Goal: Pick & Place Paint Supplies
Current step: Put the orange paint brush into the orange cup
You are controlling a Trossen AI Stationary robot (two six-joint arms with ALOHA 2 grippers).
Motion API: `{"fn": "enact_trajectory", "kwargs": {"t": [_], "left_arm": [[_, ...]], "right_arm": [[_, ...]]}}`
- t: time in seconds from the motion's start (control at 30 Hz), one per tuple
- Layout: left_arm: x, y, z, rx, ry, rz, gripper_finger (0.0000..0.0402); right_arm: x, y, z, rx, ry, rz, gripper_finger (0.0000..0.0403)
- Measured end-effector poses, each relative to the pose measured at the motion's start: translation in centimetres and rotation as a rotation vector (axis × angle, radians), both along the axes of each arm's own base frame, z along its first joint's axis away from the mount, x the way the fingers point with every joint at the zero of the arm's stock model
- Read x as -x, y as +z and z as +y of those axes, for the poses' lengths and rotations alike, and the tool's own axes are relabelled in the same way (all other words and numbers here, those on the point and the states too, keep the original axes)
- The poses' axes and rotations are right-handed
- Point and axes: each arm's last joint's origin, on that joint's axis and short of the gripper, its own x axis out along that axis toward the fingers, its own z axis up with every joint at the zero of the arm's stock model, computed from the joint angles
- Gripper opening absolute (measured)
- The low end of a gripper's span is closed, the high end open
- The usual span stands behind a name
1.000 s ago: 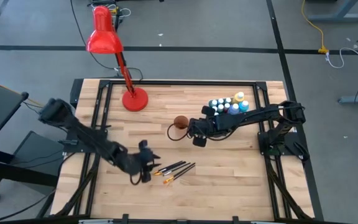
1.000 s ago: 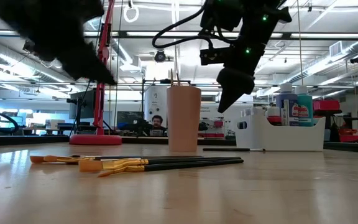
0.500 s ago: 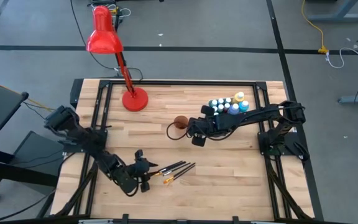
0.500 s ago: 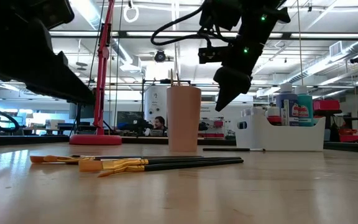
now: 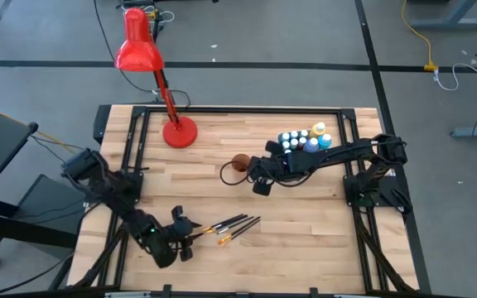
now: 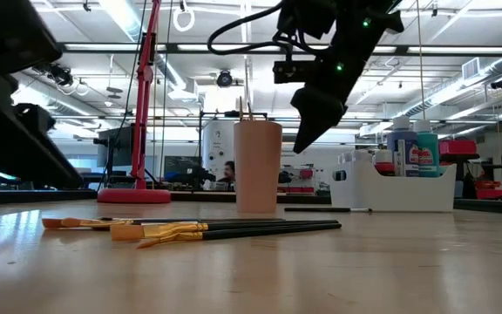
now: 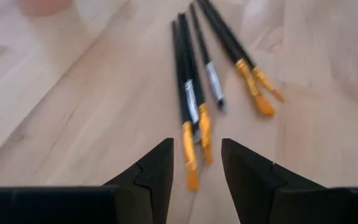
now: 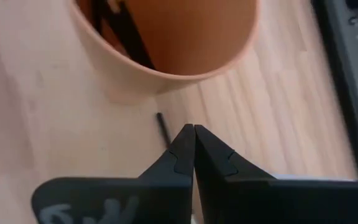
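Left gripper [image 5: 180, 240] low at lower left of high view, fingers apart w/ nothing between, just beside brushes [image 5: 232, 227] lying loose at lower center. Right gripper [image 5: 259, 178] clenched empty at center, next to orange cup [image 5: 240, 163]. Paint bottles [image 5: 303, 140] in white tub [image 6: 399, 186], upper right.

orange cup [image 5: 240, 162], red lamp [image 5: 139, 51], black-handled orange-tipped paintbrushes [image 5: 232, 226]

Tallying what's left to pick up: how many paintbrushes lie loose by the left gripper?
6 paintbrushes, fanned on the table ahead of the left gripper: three nearest it (one silver-banded), another silver-banded, two beyond. Overlap may hide another.
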Motion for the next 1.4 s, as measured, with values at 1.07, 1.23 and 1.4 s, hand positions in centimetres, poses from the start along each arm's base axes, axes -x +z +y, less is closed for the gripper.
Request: {"fn": "enact_trajectory", "kwargs": {"t": [1.07,1.23,1.4], "left_arm": [[0.9,-4.1,-1.1,-0.085,0.05,-0.021,0.0009],[0.5,-3.0,-1.4,-0.075,0.022,0.002,0.0005],[-0.7,0.9,-2.2,-0.122,-0.001,0.018,0.0004]], "right_arm": [[-1.3,0.7,0.9,-0.108,0.054,-0.168,0.0004],[-1.3,0.7,1.6,-0.095,0.097,-0.152,0.0004],[-0.5,1.3,2.5,-0.098,0.114,-0.123,0.0004]]}}
